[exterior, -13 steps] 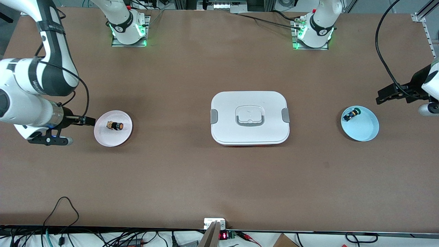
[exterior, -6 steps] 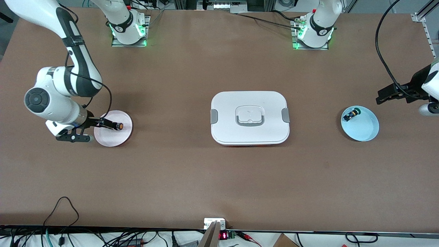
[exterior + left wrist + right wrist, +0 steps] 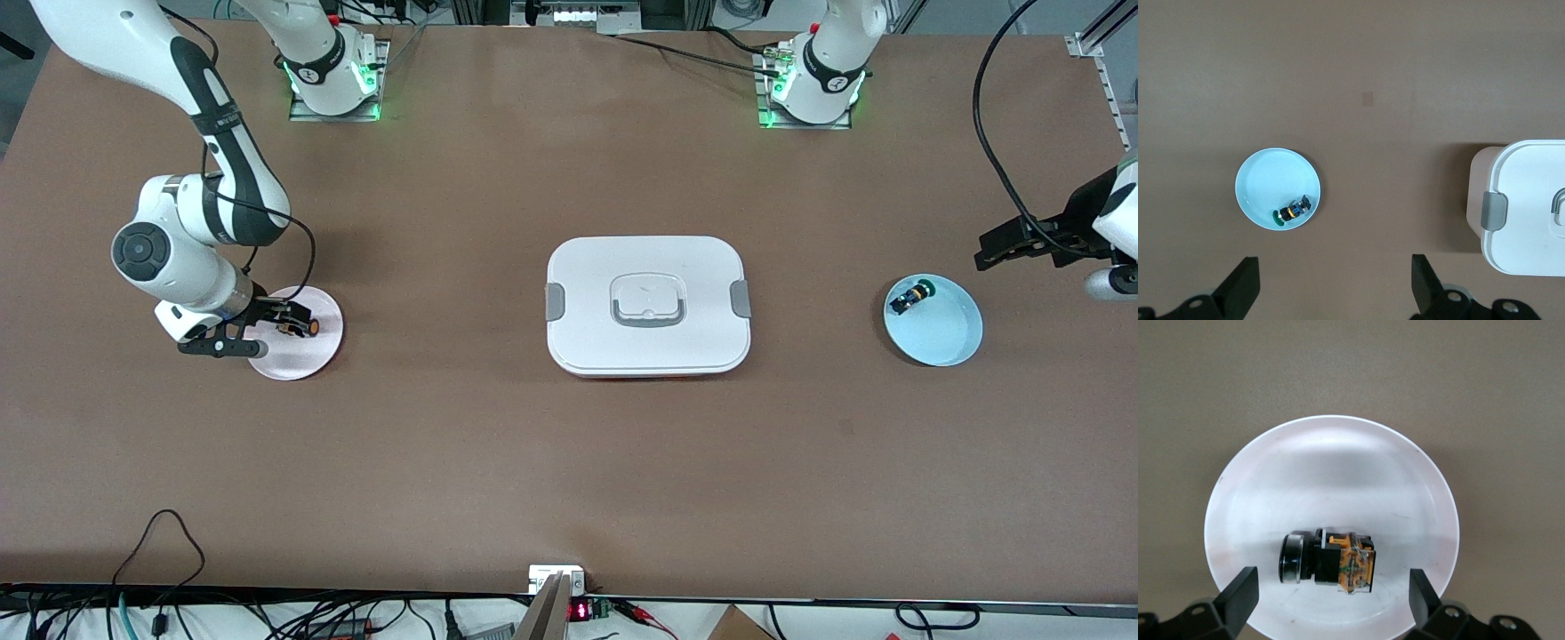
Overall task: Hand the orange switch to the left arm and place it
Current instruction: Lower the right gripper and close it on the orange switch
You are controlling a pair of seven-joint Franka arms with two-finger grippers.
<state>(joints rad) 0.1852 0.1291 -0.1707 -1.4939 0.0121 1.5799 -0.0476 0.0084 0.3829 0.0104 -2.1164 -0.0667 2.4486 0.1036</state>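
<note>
The orange switch [image 3: 303, 328] lies on its side on a small white plate [image 3: 311, 351] at the right arm's end of the table. My right gripper [image 3: 286, 321] hangs low over that plate, open. In the right wrist view its fingers [image 3: 1243, 589] stand wide to either side of the orange switch [image 3: 1338, 561] without touching it, above the plate [image 3: 1331, 453]. The white box [image 3: 647, 307] sits mid-table between the two plates. My left gripper [image 3: 991, 251] waits open over bare table, with nothing between its fingertips [image 3: 1335, 273].
A light-blue plate [image 3: 947, 336] at the left arm's end holds a green-capped switch [image 3: 912, 296]. The left wrist view shows the same plate [image 3: 1261, 180], the green switch [image 3: 1293, 210] and a corner of the box [image 3: 1531, 213]. Cables run along the table's near edge.
The right arm swung in from the table's end and brought its open gripper over the plate, around the orange switch. The left arm has not moved.
</note>
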